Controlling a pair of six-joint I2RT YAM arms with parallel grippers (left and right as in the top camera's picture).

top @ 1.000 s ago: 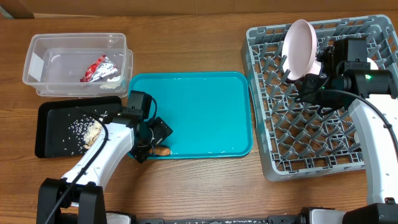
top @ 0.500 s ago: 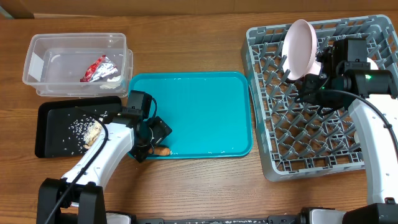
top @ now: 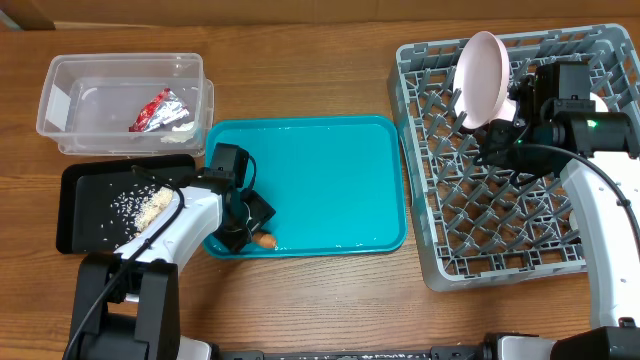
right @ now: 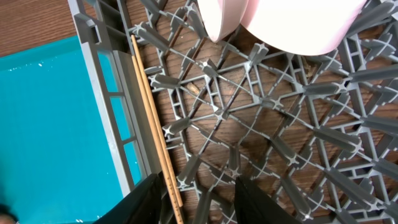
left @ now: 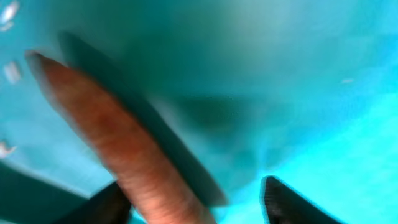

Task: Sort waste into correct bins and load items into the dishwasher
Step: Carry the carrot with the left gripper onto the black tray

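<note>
On the teal tray (top: pixel 330 180), at the corner nearest to the left arm, the small carrot (top: pixel 265 240) is seen as the only waste not yet sorted. It lies between the spread fingers of the left gripper (left: pixel 196 202), close against one finger and apart from the other, so no pinch is made. The foil wrapper (top: pixel 158 110) is already placed in the clear tub (top: pixel 60 70), and the food scraps (top: pixel 148 208) are in the black tray (top: pixel 80 225). In the dish rack (top: pixel 500 250) the plate (top: pixel 482 75) is stood upright among the pegs, and the chopsticks (right: pixel 152 112) are laid along the rack's left edge. Above them the right gripper (right: pixel 199 202) is held with jaws partly apart, and nothing is seen pinched. A pink bowl or cup is visible beside the plate. By judgement, little is left: the carrot must be carried to its bin.
</note>
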